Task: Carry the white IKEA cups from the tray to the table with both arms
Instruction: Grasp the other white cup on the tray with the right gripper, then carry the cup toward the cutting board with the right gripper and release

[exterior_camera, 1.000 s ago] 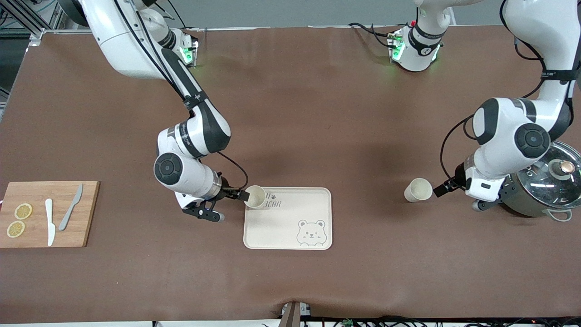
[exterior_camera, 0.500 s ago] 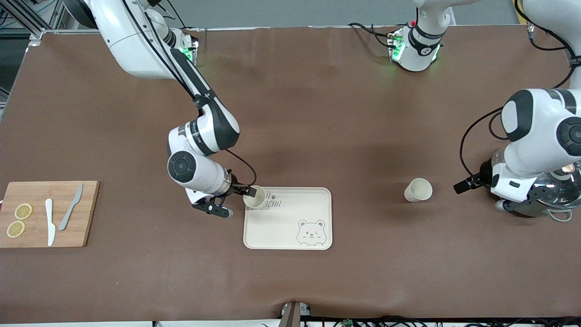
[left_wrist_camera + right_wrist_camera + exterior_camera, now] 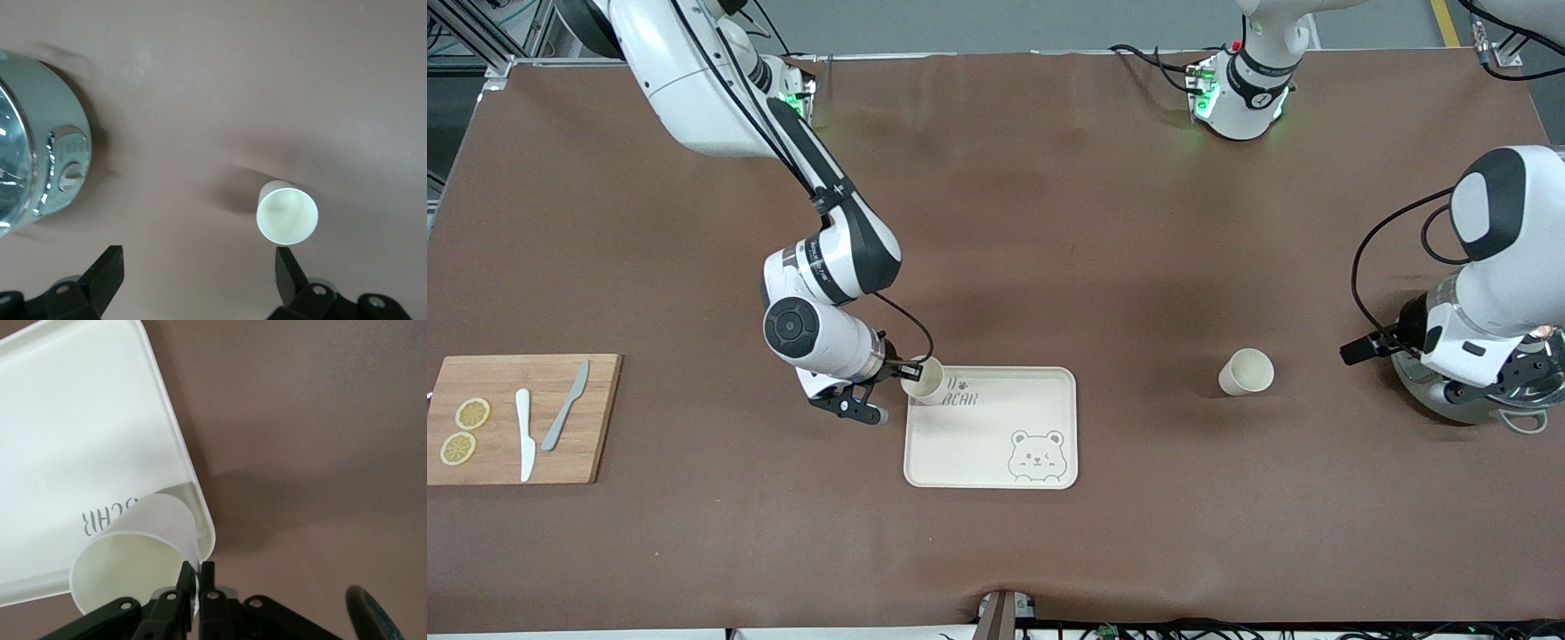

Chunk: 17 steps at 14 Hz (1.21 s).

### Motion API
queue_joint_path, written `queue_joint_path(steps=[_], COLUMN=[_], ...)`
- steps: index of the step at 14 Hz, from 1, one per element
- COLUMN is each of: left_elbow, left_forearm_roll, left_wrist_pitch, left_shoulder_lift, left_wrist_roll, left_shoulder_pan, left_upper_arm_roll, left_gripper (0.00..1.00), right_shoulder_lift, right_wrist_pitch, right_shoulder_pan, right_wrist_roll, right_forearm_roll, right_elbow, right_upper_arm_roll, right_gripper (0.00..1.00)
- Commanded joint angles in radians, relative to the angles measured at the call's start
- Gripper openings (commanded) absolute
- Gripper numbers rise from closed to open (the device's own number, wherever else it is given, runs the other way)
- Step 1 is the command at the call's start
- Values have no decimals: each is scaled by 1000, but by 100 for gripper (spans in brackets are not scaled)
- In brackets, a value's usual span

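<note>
One white cup (image 3: 924, 379) is pinched by its rim wall in my right gripper (image 3: 907, 368), tilted, at the bear tray's (image 3: 996, 444) corner toward the right arm's end. In the right wrist view the fingers (image 3: 198, 583) are shut on the cup's (image 3: 137, 557) wall, and its base is over the tray's (image 3: 80, 427) rim. The second white cup (image 3: 1247, 371) stands upright on the bare table between the tray and my left gripper (image 3: 1354, 351). That gripper is open and empty, well apart from it. The left wrist view shows this cup (image 3: 287, 215) just ahead of one fingertip (image 3: 288, 267).
A steel pot (image 3: 1412, 389) with a glass lid stands at the left arm's end, partly under the left wrist; it also shows in the left wrist view (image 3: 40, 147). A wooden cutting board (image 3: 596, 418) with two knives and lemon slices lies at the right arm's end.
My left gripper has drawn back from the second cup toward the pot. My right arm has shifted slightly with its cup at the tray's corner.
</note>
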Motion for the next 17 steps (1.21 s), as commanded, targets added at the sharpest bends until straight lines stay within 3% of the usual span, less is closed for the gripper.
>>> queue_joint_path(steps=[1,6,8,12,14,17], left_elbow=[37,59,85,119,122,122], left_forearm_roll=[20,20,17,11,14,12], left_wrist_pitch=[-25,-56,-91,-134,-148,-149], left_shoulder_lift=[-2,-26,-29,-54,-69,-91], left_wrist_roll=[54,104,110,111,117,148], left_shoulder_pan=[17,40,43,37,39,37], left_upper_arm_roll=[0,-10,-13,-16,-16,-14], left_gripper=[100,100,100,100,100,100], right_shoulder_lift=[-8,-25,-64,-162,-218,-357], right_wrist_pitch=[-9,-44,-174,-371,-443,-439], right_shoulder_pan=[-4,-17,-47,-136,-182,-260], right_wrist_roll=[12,8,3,-99,-177,-301], right_forearm_roll=[8,16,14,-38,-116,-135], right_elbow=[10,48,107,99,69,-104], right_upper_arm_roll=[-2,0,-3,-12,-12,-12], right_gripper=[0,0,0,0,0,0])
